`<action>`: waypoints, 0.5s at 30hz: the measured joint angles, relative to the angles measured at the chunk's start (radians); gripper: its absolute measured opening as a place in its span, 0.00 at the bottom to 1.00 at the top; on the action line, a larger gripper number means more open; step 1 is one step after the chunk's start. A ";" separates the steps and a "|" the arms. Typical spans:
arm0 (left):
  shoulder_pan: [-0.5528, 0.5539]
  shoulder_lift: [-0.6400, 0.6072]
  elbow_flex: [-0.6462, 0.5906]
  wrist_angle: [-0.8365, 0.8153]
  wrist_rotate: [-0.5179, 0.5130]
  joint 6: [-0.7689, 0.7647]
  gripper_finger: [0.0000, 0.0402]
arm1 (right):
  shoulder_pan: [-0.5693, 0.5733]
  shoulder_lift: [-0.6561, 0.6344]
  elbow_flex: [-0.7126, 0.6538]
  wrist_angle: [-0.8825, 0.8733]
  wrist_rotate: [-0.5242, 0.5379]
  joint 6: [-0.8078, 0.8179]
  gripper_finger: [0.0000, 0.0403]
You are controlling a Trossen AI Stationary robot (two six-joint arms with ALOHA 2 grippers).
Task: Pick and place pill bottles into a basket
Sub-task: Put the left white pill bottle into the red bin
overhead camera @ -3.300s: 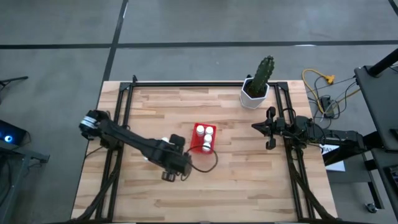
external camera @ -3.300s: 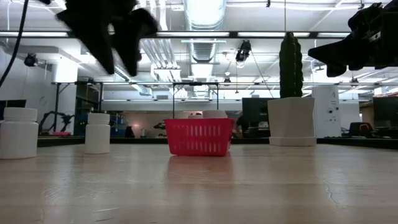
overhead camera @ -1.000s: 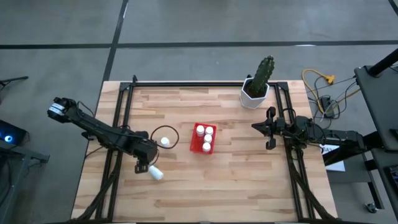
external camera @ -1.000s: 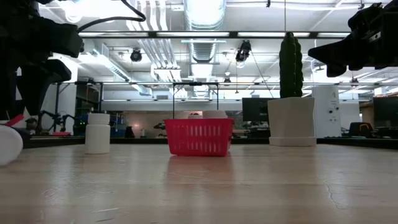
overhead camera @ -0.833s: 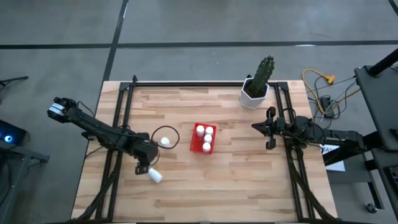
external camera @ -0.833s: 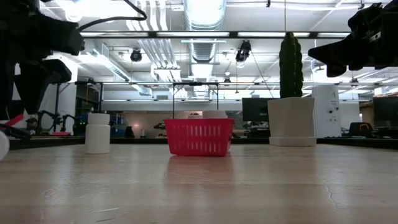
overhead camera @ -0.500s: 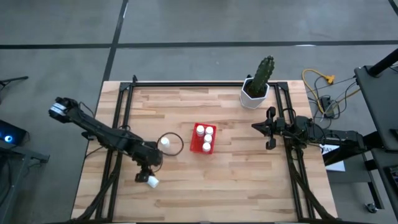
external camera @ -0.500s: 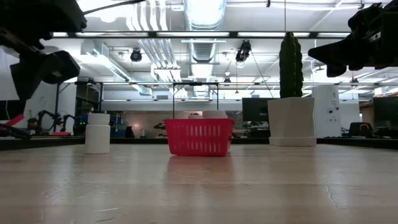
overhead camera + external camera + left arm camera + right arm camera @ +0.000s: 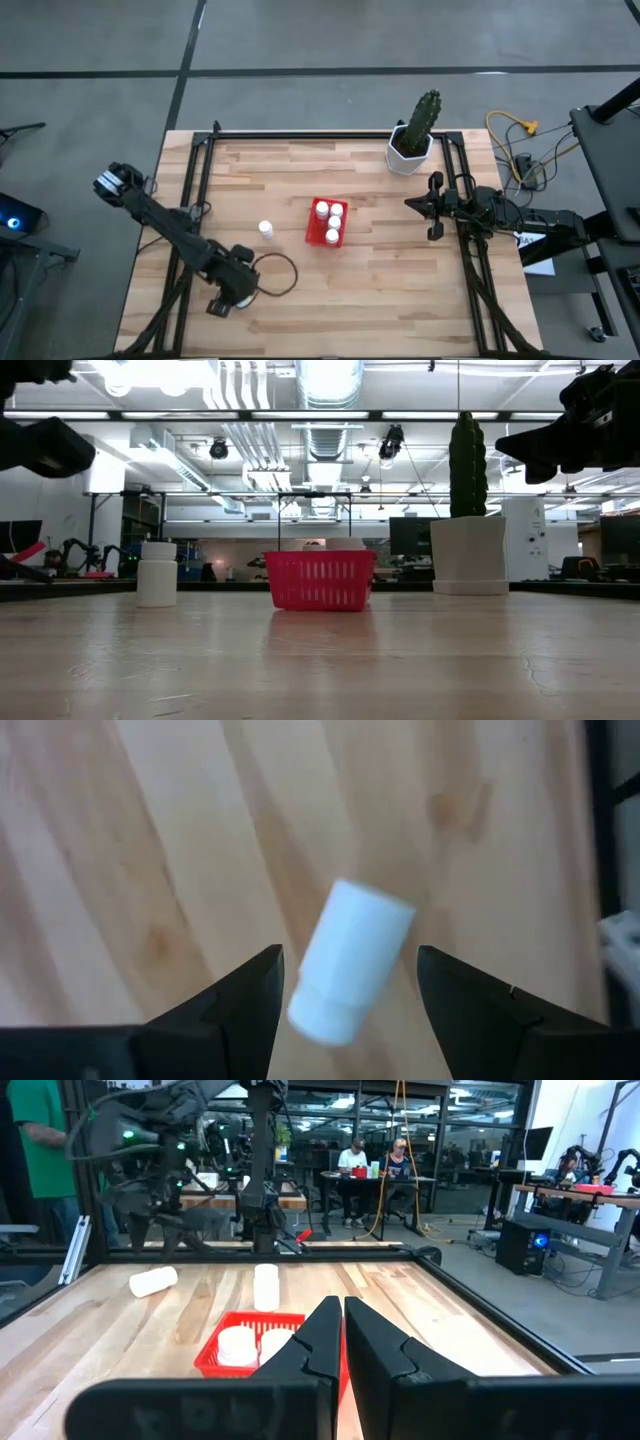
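One white pill bottle (image 9: pixel 362 938) lies on its side on the wood. My left gripper (image 9: pixel 347 960) hangs open above it, a finger on either side and clear of it. In the high view my left gripper (image 9: pixel 235 290) stands near the table's near left part and hides that bottle. Another pill bottle (image 9: pixel 265 229) stands upright on its base left of the red basket (image 9: pixel 327 222), which holds four bottles. My right gripper (image 9: pixel 434 207) waits shut at the table's right side, pointing level.
A cactus in a white pot (image 9: pixel 413 140) stands at the far right. Black frame rails (image 9: pixel 195 190) run along the table's left and right sides. A black cable loop (image 9: pixel 278 275) lies by my left gripper. People sit in the room beyond the table (image 9: pixel 375 1160).
The lying bottle has rolled toward the table's near edge. My left gripper has followed it toward the near edge, rolling its wrist, and now hangs over it, its fingers as wide apart as before.
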 joint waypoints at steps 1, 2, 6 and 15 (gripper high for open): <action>-0.014 0.019 0.017 -0.033 -0.017 -0.001 0.53 | 0.000 0.000 0.000 0.000 0.000 0.000 0.02; -0.025 0.038 0.032 -0.064 -0.036 -0.001 0.53 | 0.000 0.000 0.000 0.000 0.000 0.000 0.02; -0.052 0.103 0.071 -0.110 -0.073 -0.031 0.53 | 0.000 0.000 0.000 0.000 0.000 0.000 0.02; -0.080 0.145 0.099 -0.113 -0.070 -0.073 0.53 | 0.000 0.000 0.000 0.000 0.000 0.000 0.02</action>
